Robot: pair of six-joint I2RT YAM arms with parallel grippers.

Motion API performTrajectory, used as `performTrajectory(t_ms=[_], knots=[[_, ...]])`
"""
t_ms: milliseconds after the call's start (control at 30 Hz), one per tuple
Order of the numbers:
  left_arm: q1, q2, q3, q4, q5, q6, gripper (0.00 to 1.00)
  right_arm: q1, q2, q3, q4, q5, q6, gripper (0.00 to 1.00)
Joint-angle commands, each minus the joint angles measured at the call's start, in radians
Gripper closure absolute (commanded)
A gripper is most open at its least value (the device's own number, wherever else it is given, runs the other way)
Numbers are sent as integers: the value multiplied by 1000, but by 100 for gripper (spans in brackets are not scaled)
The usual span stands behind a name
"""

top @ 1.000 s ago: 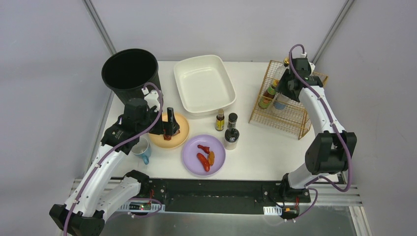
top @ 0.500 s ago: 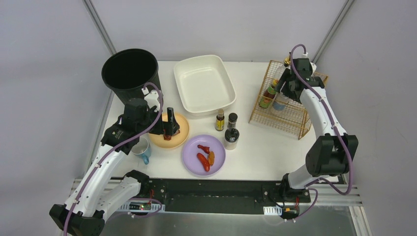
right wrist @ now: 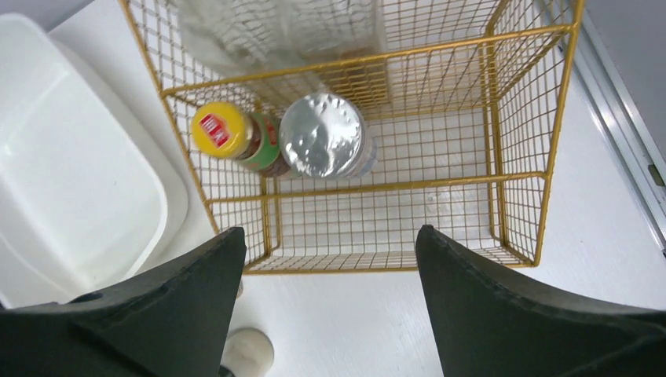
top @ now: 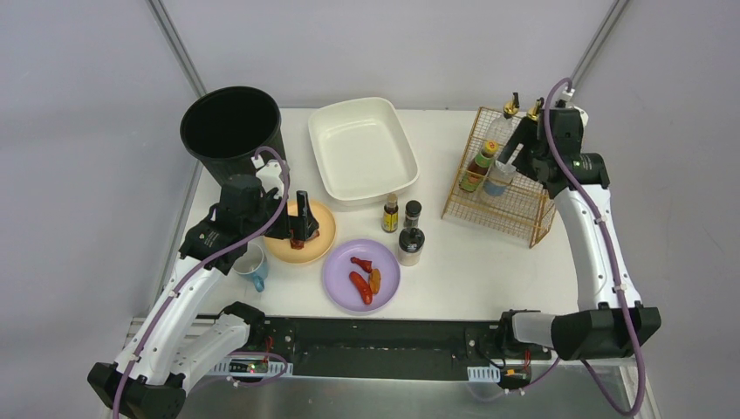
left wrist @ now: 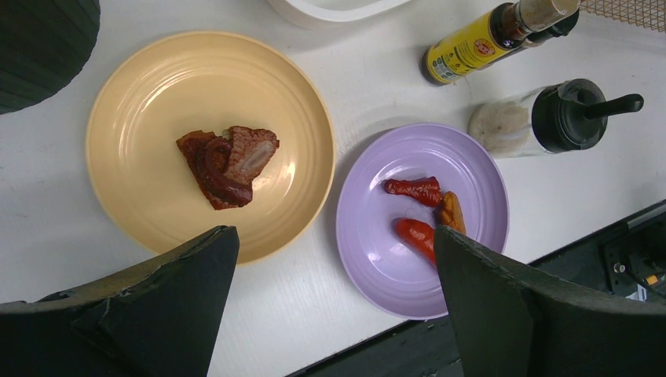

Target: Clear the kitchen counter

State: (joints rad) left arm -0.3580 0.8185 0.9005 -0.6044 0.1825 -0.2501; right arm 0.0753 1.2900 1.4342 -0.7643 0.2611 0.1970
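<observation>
The kitchen counter (top: 489, 271) holds a yellow plate (top: 321, 243) with pieces of brown meat (left wrist: 226, 163) and a purple plate (top: 342, 284) with red and orange sausages (left wrist: 415, 188). Behind the purple plate stand a yellow-label bottle (top: 390, 213), a dark-capped jar (top: 412, 212) and a black-lidded shaker (top: 411, 246). My left gripper (top: 301, 225) hangs above the yellow plate, open and empty (left wrist: 330, 236). My right gripper (top: 517, 150) is open and empty (right wrist: 330, 236) above the gold wire rack (top: 510, 205).
A black bin (top: 231, 131) stands at the back left and a white basin (top: 362, 148) behind the plates. A blue cup (top: 253, 266) sits under my left arm. The rack holds a yellow-capped bottle (right wrist: 228, 133), a silver-topped bottle (right wrist: 322, 133) and taller bottles behind.
My right gripper has moved upward, still near the bottles in the rack. The left arm has not moved.
</observation>
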Motion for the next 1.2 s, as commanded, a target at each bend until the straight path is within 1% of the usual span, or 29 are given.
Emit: performTrajectory(t_ms=[0,167,333,467,700,833,1000,1100,1167], knots=[[8,-2,9,12,17,2,0,50,-44,48,-108,-93,-23,17],[8,0,9,12,15,1,0,191,-86,23,-165,-129,-35,18],[8,1,9,12,11,2,0,327,-124,-21,-154,-171,11,18],[9,1,7,12,4,2,0,403,-140,-69,-135,-215,54,17],[9,-5,4,8,-20,0,0,562,-111,-115,-125,-168,86,15],[8,-9,3,6,-40,-1,0,654,-85,-121,-104,-134,106,11],[8,-3,4,5,-51,0,0,740,-34,-113,-98,-71,119,10],[9,1,5,5,-54,0,0,778,-2,-115,-98,-29,136,6],[8,5,4,5,-54,0,0,799,20,-113,-102,-7,141,5]])
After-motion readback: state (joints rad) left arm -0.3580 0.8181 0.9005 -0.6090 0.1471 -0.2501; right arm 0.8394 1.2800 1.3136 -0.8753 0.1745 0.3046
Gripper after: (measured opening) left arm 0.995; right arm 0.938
